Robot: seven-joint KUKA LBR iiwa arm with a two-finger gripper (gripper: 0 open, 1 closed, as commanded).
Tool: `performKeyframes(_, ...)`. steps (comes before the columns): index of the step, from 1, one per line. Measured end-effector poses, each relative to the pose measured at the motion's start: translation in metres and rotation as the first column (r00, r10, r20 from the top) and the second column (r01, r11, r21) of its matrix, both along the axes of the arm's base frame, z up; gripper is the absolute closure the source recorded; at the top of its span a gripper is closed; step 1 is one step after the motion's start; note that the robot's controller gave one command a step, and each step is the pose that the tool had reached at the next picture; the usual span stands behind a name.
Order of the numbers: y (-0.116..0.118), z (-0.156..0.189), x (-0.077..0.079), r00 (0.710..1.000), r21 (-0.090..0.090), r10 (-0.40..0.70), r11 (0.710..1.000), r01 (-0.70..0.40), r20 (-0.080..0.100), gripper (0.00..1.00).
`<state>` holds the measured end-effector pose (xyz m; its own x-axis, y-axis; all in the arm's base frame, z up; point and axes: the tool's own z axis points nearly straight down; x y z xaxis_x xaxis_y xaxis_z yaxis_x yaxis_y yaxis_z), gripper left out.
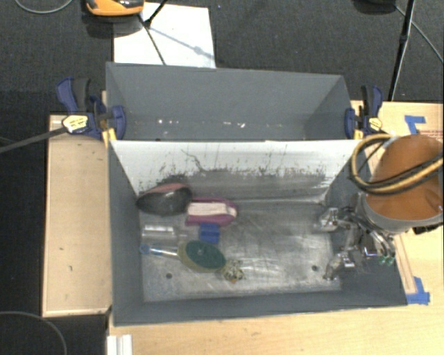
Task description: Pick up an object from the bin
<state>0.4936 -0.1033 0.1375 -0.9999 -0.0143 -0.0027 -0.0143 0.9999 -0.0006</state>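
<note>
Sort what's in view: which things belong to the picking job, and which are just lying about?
Job: gripper, open, over bare floor at the bin's right; pick candidates at left: dark oval thing, purple-and-white block, green disc.
Lying about: orange thing, white sheet, both outside the bin.

Robotics lab — metal bin [229,97], cables [356,163]
</note>
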Motion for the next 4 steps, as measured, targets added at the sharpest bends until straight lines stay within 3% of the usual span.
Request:
performKeyframes(1, 0.15, -0.013, 0.046, 0.983, 0.004, 0.181, 0.983, -0.181, 0.004, 0.0)
performKeyframes(2, 0.199, -0.047, 0.071, 0.984, -0.001, 0.179, 0.984, -0.179, 0.015, 0.0)
performKeyframes(3, 0.226, -0.051, 0.093, 0.997, 0.006, 0.067, 0.998, -0.067, 0.029, 0.0)
performKeyframes(4, 0.25, -0.05, 0.101, 0.929, -0.02, 0.368, 0.93, -0.368, 0.022, 0.0)
